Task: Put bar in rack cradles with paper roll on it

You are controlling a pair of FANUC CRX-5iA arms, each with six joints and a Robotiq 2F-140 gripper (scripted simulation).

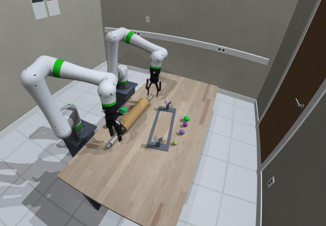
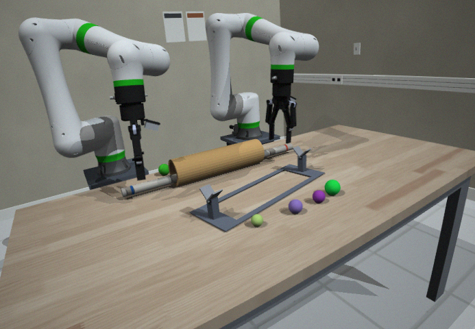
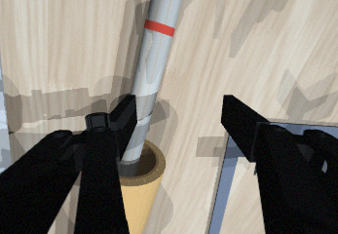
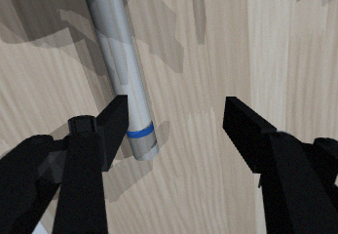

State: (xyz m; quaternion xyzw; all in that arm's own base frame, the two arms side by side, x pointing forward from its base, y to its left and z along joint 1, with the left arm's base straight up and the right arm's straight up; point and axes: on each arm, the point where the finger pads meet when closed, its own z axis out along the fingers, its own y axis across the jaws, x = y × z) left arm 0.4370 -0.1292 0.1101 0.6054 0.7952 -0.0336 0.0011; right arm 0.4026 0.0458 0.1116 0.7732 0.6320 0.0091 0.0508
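The grey bar (image 1: 114, 139) (image 2: 150, 186) (image 3: 149, 68) (image 4: 130, 83) lies on the table, through the tan paper roll (image 1: 135, 114) (image 2: 218, 160) (image 3: 142, 210). Its ends carry a red and a blue band. The dark rack (image 1: 171, 127) (image 2: 225, 224) (image 3: 221, 195) stands flat beside them, both V cradles empty. My left gripper (image 1: 152, 95) (image 2: 279, 139) (image 3: 179, 108) is partly open and empty above the red-banded end, the bar under one finger. My right gripper (image 1: 115, 137) (image 4: 176, 111) is partly open and empty above the blue-banded end, the bar off to one finger's side.
A green ball (image 1: 186, 118) (image 2: 332, 187), a purple ball (image 1: 185, 124) (image 2: 318, 196), a violet ball (image 1: 181, 132) (image 2: 295, 206) and a lime ball (image 1: 175, 142) (image 2: 256, 220) line the rack's far side from the bar. A green block (image 1: 123, 109) and another green ball (image 2: 163, 169) lie behind the roll.
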